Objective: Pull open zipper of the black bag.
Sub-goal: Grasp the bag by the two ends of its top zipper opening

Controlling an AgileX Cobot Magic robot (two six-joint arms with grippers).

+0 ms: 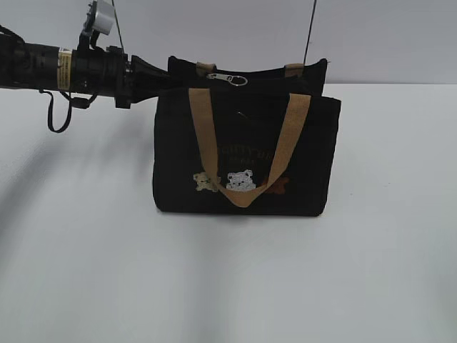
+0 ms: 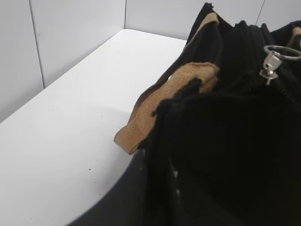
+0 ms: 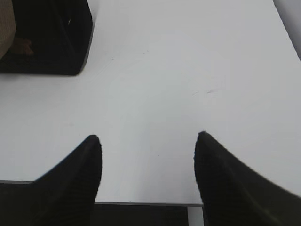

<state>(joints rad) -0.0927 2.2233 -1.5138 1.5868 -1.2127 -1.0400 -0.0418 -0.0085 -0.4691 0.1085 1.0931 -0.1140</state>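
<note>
One boxy black fabric bag (image 1: 246, 153) was counted, two tan webbing handles (image 1: 246, 146), one small silver zipper pull with ring (image 1: 232, 78), three small bear pictures (image 1: 241, 181), one white table (image 1: 228, 279).

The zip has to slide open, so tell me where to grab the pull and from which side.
Pinch the round ring of the zipper pull, coming from above. It lies on top of the black bag, clear of the tan handles, so the fingers can likely close across it.
</note>
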